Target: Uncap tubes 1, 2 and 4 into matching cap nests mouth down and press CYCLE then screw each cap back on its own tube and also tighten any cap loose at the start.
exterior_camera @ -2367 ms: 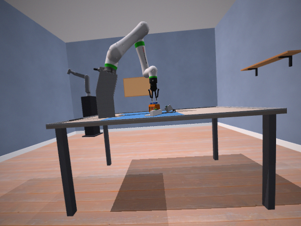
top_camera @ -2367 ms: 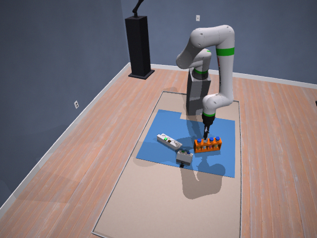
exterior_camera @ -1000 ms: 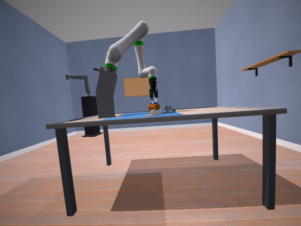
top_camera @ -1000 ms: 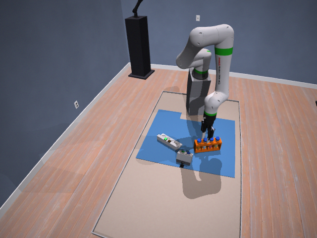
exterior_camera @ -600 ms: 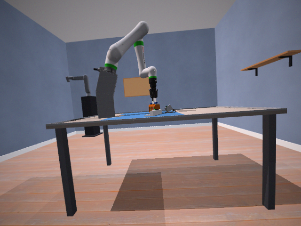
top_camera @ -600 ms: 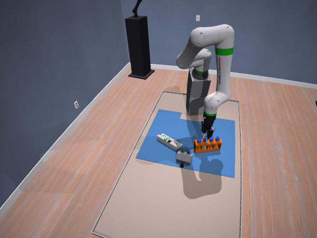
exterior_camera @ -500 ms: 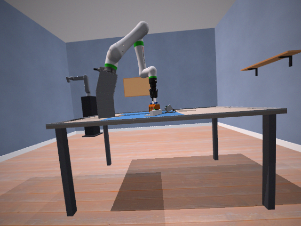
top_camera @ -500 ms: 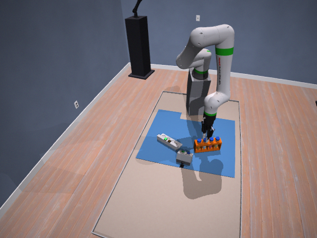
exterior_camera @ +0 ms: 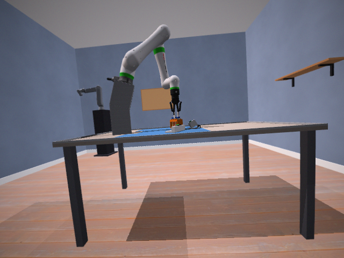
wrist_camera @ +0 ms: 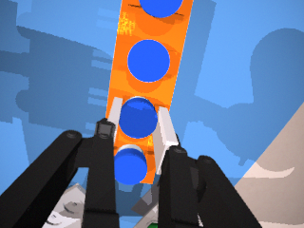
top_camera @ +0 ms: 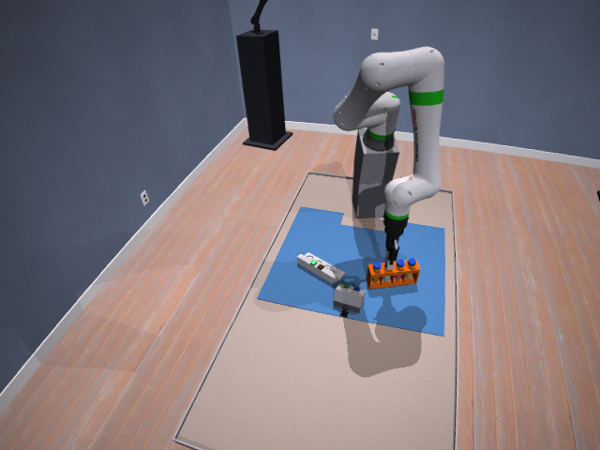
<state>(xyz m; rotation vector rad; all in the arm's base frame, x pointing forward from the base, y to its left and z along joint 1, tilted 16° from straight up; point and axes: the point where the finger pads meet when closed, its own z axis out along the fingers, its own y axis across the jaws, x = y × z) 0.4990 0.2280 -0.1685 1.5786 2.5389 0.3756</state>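
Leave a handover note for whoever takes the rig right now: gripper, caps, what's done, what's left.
Gripper: fingers shut on a blue cap, second from the left end of the orange rack in the top view, cap on its tube.
Caps: all four tubes wear blue caps.
Tray: green lamp lit; nests too small to read.
Key desk: untouched by the arm now.
Left, likely: turn this cap until it stops, let go, check the others, press the green key.
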